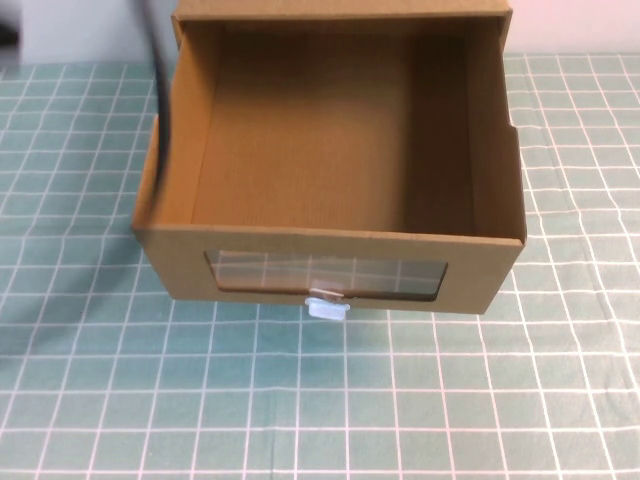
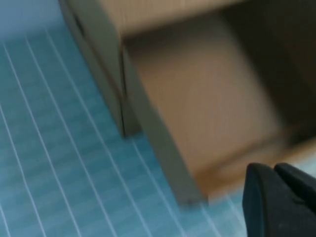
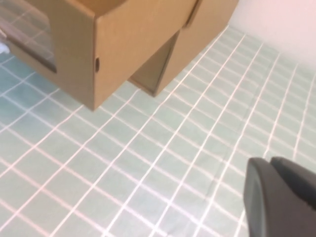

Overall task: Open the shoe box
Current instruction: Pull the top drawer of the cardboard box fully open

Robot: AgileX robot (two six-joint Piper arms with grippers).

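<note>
Shoe box (image 1: 345,20) open on desk (image 1: 300,400)

Stands mid-desk on green gridded cloth (image 1: 560,380), with the cardboard drawer (image 1: 300,140) slid out toward the robot's side. Carries a clear window (image 1: 325,275) in the front wall and a white pull tab (image 1: 327,307) at its lower edge. Finds the right claw (image 3: 270,163) clenched on nothing, above the cloth, apart from the box's right side. Cannot tell the left claw's (image 2: 274,173) state; places it near the drawer's left wall.

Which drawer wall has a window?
The front wall, bearing the white tab; others are plain cardboard. Left gripper hovers left of the drawer, right gripper right.
</note>
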